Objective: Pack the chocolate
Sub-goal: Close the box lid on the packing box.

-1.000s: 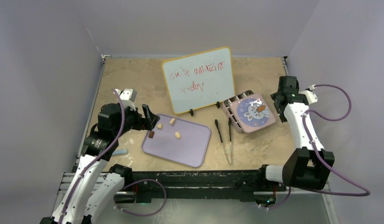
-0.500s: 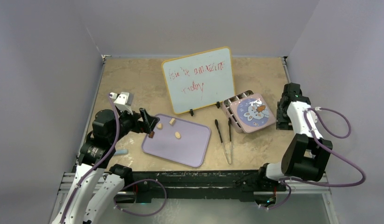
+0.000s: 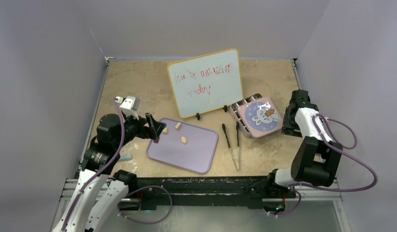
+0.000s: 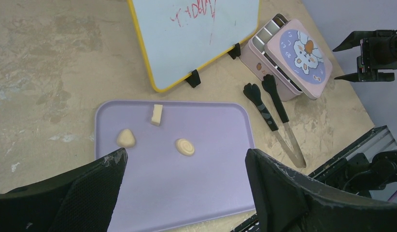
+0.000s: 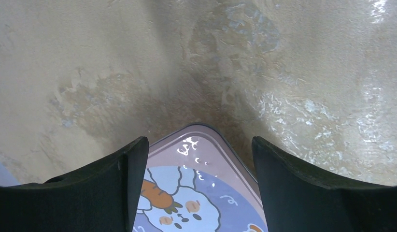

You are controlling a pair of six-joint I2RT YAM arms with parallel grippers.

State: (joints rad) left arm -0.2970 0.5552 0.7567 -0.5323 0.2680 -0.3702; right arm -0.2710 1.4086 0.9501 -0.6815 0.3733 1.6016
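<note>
Tan, mottled tabletop [image 3: 134,82] fills the space between plain grey walls, with a yellow-framed whiteboard [image 3: 206,82] propped upright at its middle.

The left claw [image 4: 185,157] is spread wide and grips nothing. A lavender tray [image 4: 220,193] lies directly under and ahead of it. The chocolate [image 4: 185,146] in view is three pale pieces, all on the tray ahead of this claw. An oval piece lies about midway between the two fingers' lines. A rounded, heart-like piece [image 4: 125,138] sits just ahead of the left finger. A square piece [image 4: 157,114] lies farther out, near the tray's far edge. In the overhead view a dark speck sits at the claw's tip, and whether it is another piece cannot be told.

Black-handled tongs [image 4: 271,111] lie on the table beyond the right finger, between tray and box.

The right claw [image 5: 196,145] is also released and empty. One corner of the pink box [image 3: 259,116] with its bunny lid shows between its fingers. The lid sits skewed, leaving a strip of compartments uncovered on the side away from that claw; their contents cannot be made out.
</note>
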